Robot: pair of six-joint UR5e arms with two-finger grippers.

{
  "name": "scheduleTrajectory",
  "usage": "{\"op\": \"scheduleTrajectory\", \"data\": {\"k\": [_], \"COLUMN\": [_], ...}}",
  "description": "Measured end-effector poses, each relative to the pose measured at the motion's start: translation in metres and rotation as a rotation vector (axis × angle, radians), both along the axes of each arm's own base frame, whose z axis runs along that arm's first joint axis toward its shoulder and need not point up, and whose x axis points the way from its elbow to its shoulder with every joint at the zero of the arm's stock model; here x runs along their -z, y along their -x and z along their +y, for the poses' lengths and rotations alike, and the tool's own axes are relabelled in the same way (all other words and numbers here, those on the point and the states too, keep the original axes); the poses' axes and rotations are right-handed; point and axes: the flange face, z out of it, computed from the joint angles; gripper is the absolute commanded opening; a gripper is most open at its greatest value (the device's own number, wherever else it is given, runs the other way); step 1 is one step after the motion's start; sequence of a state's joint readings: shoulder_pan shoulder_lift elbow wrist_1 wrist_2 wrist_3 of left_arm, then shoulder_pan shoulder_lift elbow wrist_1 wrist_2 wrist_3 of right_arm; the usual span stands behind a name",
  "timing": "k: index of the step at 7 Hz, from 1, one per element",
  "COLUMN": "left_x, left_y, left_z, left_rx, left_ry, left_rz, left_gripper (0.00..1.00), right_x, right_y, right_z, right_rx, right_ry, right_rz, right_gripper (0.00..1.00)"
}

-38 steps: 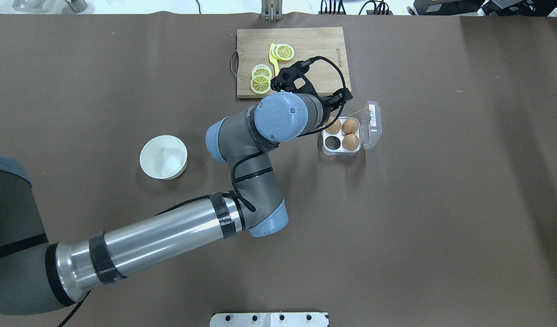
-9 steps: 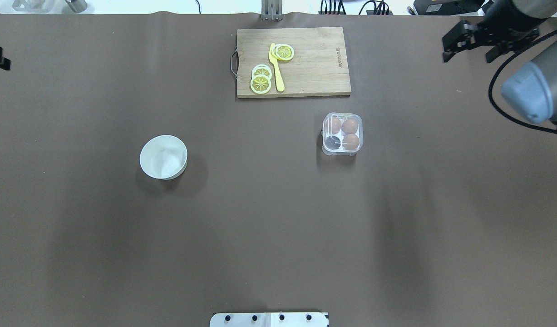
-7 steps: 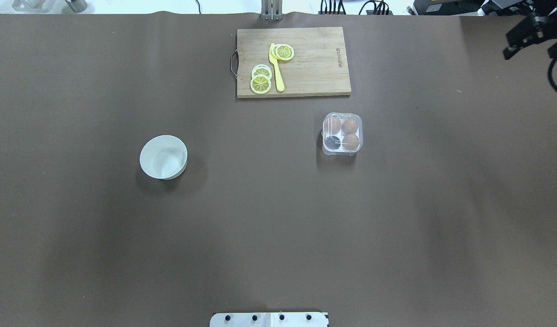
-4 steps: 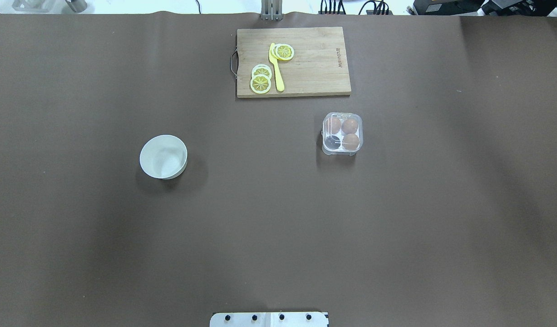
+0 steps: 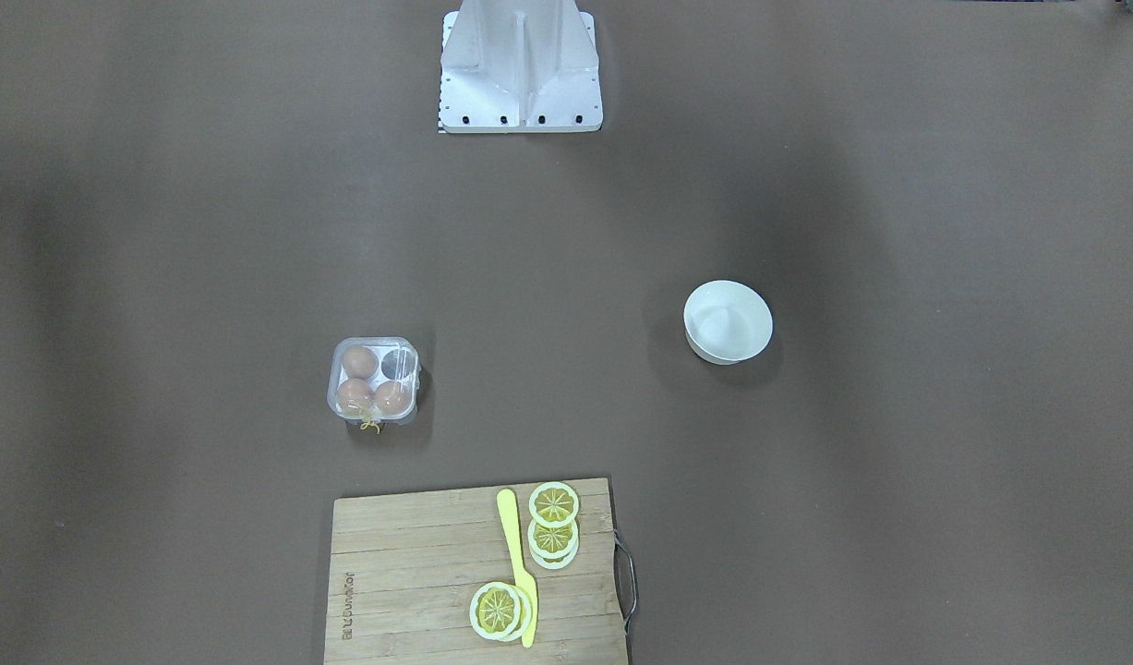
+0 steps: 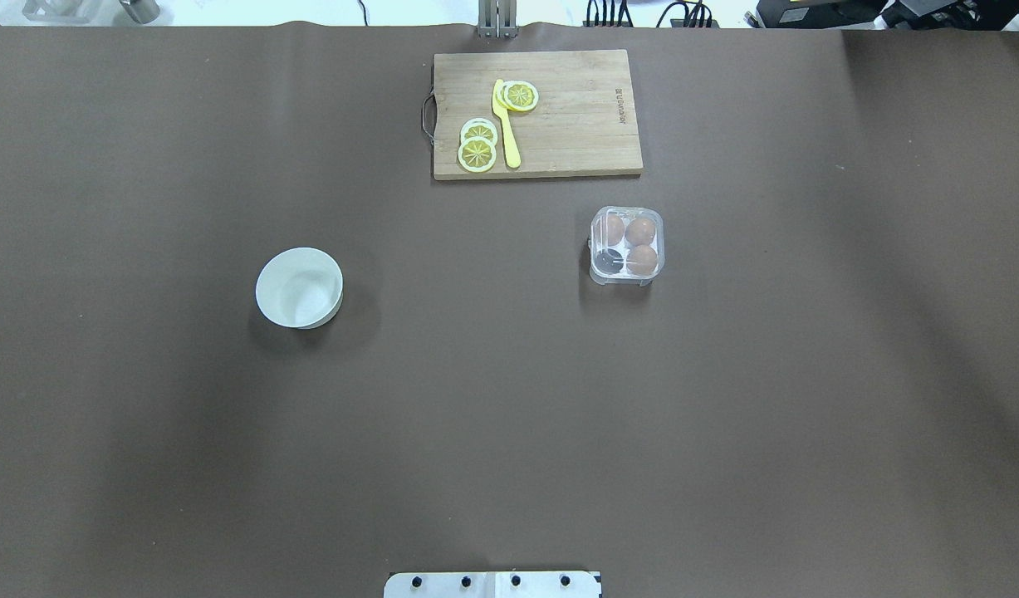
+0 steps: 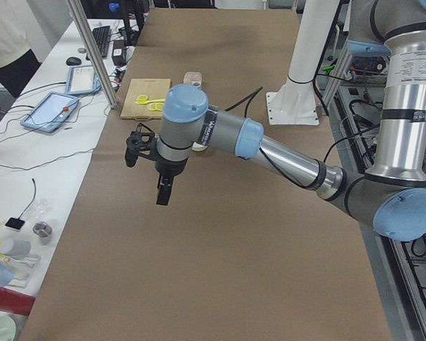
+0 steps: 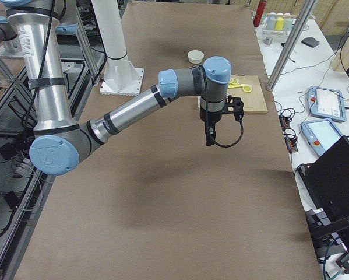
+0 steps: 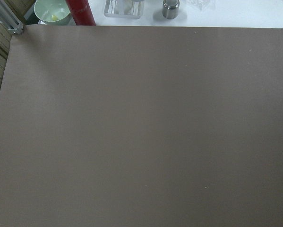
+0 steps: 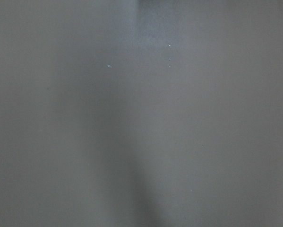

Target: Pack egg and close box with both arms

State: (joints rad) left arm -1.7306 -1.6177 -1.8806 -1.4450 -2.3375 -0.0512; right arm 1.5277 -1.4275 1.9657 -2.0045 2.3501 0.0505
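Observation:
The box (image 6: 627, 245) sits right of the table's middle with its clear lid down. Through the lid I see three brown eggs (image 6: 641, 230); the fourth cell looks dark. In the front-facing view the box (image 5: 373, 380) shows the same eggs (image 5: 358, 361) and a bit of yellow string. Neither arm appears in the overhead or front-facing views. The left gripper (image 7: 161, 190) hangs above bare table in the exterior left view. The right gripper (image 8: 210, 137) hangs likewise in the exterior right view. Both are open. Both wrist views show brown table, the left one also the white bench beyond it.
A wooden cutting board (image 6: 536, 114) with lemon slices (image 6: 477, 152) and a yellow knife (image 6: 506, 124) lies at the far side, behind the box. A white bowl (image 6: 299, 286) stands left of centre. The white stand (image 5: 520, 65) rises at the robot's edge.
The left arm that reached beside the open box is gone from the overhead view. The lid now lies shut. The right gripper slid off the top-right corner.

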Motion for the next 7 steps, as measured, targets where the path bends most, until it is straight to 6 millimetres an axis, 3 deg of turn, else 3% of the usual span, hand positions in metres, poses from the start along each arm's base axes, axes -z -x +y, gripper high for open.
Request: {"op": "scheduleTrajectory", "data": {"k": [2,4,7], "left_x": [-0.043,-0.067,-0.11], "left_y": [0.0,0.001,-0.001], "left_z": [0.0,0.003,0.007], "left_rx": [-0.087,-0.106,-0.108], "left_ry": [0.003,0.028,0.098], "left_rz": [-0.016,-0.025,-0.02], "left_gripper": [0.98,0.98,0.98], "right_x": [-0.035,-0.067,-0.096], "right_y": [-0.004,-0.006,-0.011], "right_z": [0.012,0.029,0.036], "right_rx": [0.027,0.039,0.052], "right_ry": [0.033,0.081,0.119], "right_rz": [-0.005,-0.004,0.001], "right_gripper": [1.0,1.0,1.0]}}
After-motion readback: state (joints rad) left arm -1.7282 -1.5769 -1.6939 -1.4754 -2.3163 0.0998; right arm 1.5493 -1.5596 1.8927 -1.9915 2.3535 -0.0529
